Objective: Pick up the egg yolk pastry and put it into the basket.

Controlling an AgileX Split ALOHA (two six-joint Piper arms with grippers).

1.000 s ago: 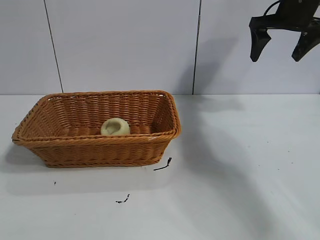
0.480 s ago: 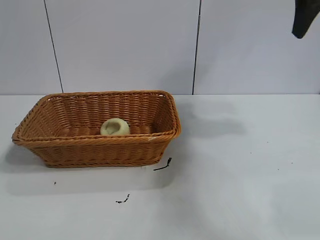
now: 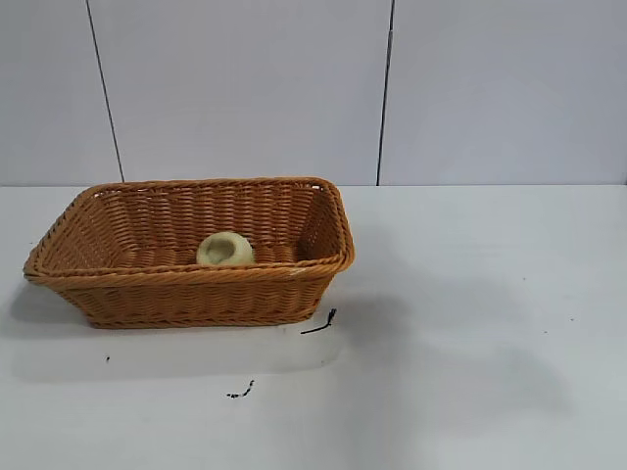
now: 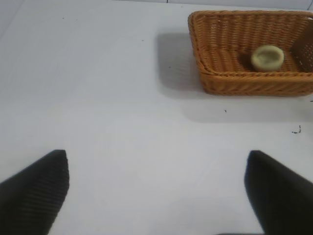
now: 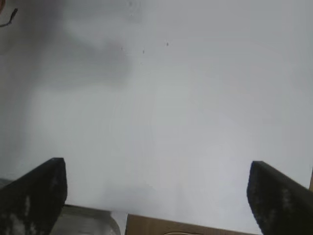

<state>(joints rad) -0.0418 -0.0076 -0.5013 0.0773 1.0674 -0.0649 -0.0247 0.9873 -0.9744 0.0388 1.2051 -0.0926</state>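
Well, the pastry sits in the basket and both grippers — left, right — gape wide and empty, so only a stray bump could tip it.

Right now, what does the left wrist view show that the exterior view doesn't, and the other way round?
Only the left wrist view shows the left gripper, its two dark fingers spread wide above bare table, well short of the basket. Only the exterior view shows the panelled wall behind the table and a small black scrap lying by the basket's near right corner. Both show the egg yolk pastry resting inside the basket on the white table, with neither arm near it. The right gripper appears in neither of these two views.
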